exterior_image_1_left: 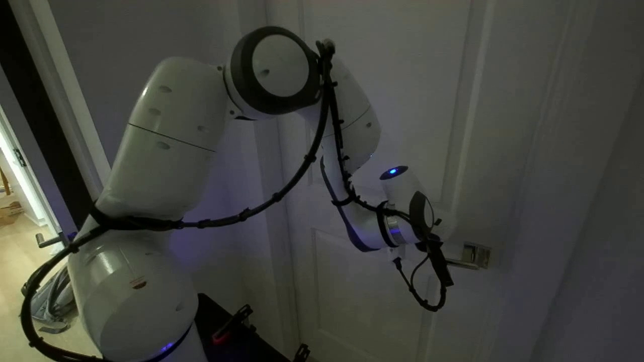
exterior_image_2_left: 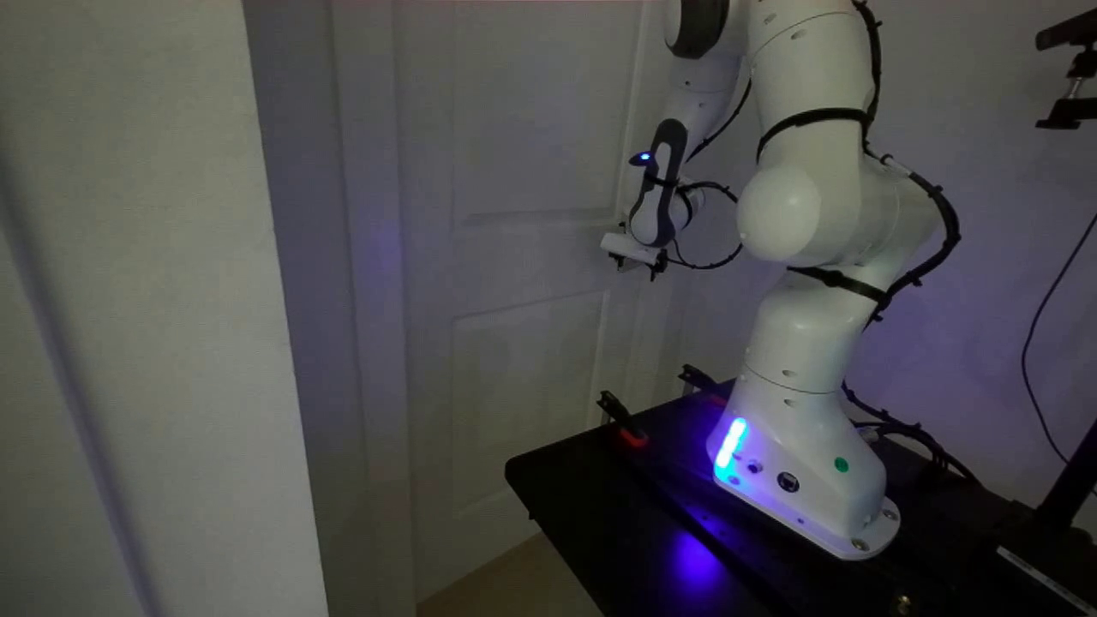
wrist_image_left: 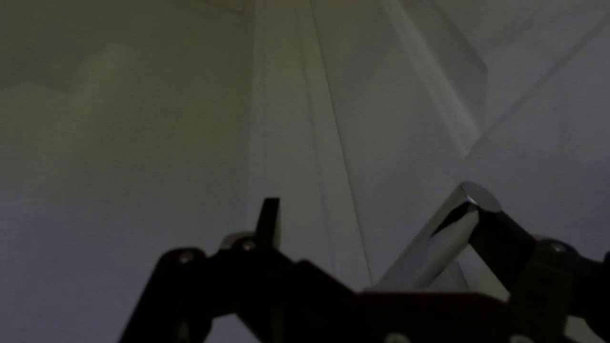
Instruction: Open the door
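The door (exterior_image_1_left: 387, 90) is tall and white with raised panels, and appears shut. It also shows in an exterior view (exterior_image_2_left: 531, 154) and in the wrist view (wrist_image_left: 400, 157). Its silver lever handle (exterior_image_1_left: 470, 259) points towards my gripper (exterior_image_1_left: 444, 266). In the wrist view the handle (wrist_image_left: 433, 243) lies between the spread fingers of my gripper (wrist_image_left: 381, 219), close to the right finger, whose tip passes behind or against its end; I cannot tell whether they touch. The left finger is well apart from it. My gripper (exterior_image_2_left: 632, 254) hides most of the handle in an exterior view.
The arm's base stands on a black table (exterior_image_2_left: 583, 497) with clamps (exterior_image_2_left: 621, 416) at its edge near the door. A cable loop (exterior_image_1_left: 427, 305) hangs below the gripper. A white wall corner (exterior_image_2_left: 154, 308) stands beside the door. The scene is dim.
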You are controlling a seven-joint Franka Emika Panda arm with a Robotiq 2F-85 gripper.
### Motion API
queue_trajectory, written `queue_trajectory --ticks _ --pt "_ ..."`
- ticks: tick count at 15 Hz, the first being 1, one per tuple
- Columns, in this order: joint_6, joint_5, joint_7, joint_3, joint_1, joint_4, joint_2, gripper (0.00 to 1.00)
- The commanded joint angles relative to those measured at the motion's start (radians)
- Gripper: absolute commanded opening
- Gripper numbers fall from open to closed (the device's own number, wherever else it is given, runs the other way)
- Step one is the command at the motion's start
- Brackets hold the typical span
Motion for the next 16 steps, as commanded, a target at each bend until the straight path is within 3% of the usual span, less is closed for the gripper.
queue_trajectory --ticks 1,3,12,14,16 --pt "0.017 -0.004 -0.005 0.004 -0.007 -0.004 0.02 0.74" --pt "0.02 -0.008 -0.002 -0.006 0.001 0.0 0.023 0.69" --pt "0.035 -0.009 0.037 -0.068 0.074 0.033 0.05 0.02" --pt "0.033 -0.008 0.044 -0.085 0.084 0.035 0.057 0.06" --pt "0.023 -0.005 0.042 -0.091 0.087 0.04 0.075 0.0"
